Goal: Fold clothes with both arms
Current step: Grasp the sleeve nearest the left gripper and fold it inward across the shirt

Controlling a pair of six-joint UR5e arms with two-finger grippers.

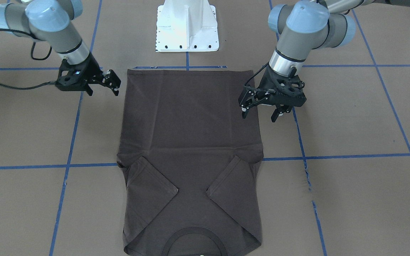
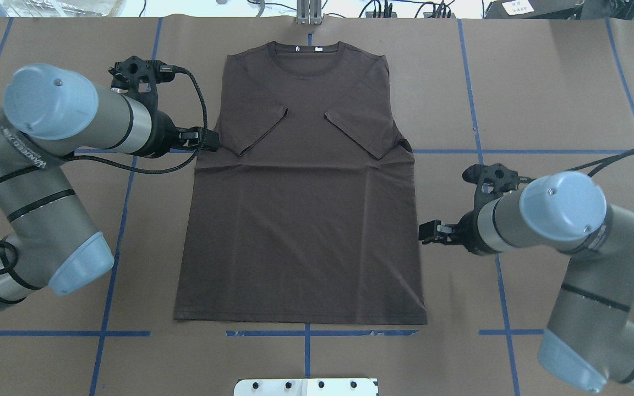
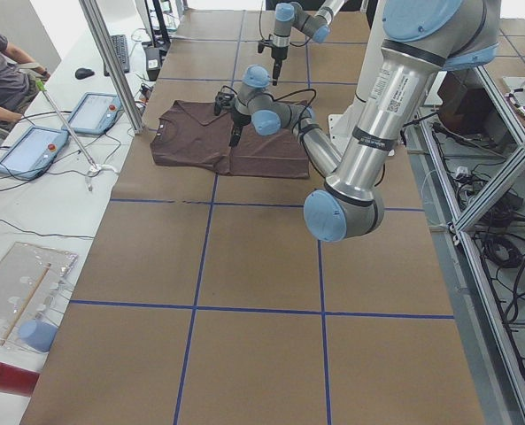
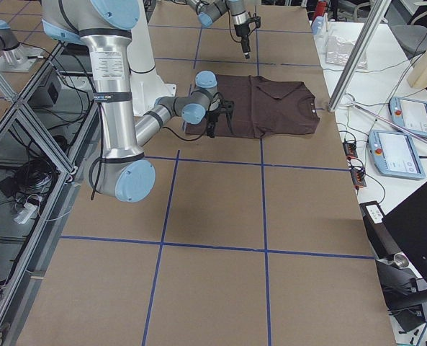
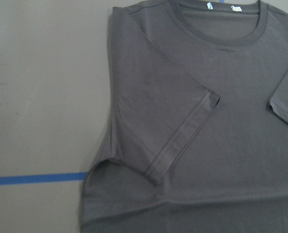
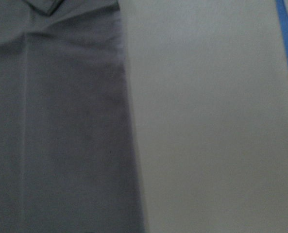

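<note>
Hovering with fingers spread, left claw (image 1: 258, 114) and right claw (image 1: 103, 89) flank the T-shirt (image 1: 190, 121), flat on the tabletop (image 1: 351, 117) between them. It's soft, light knit that will likely sag, so pinch the side edges just beside each claw.

No legible text. Lettered strip on left arm (image 2: 22, 148) and neck tags (image 2: 309, 48) too small to read.

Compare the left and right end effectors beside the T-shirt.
The left end effector sits level with the folded-in sleeve; the right end effector sits nearer the hem, beside the plain body. In the overhead view the left one meets the T-shirt's edge, while the right one shows a sliver of table before it. Both are open and empty.
</note>
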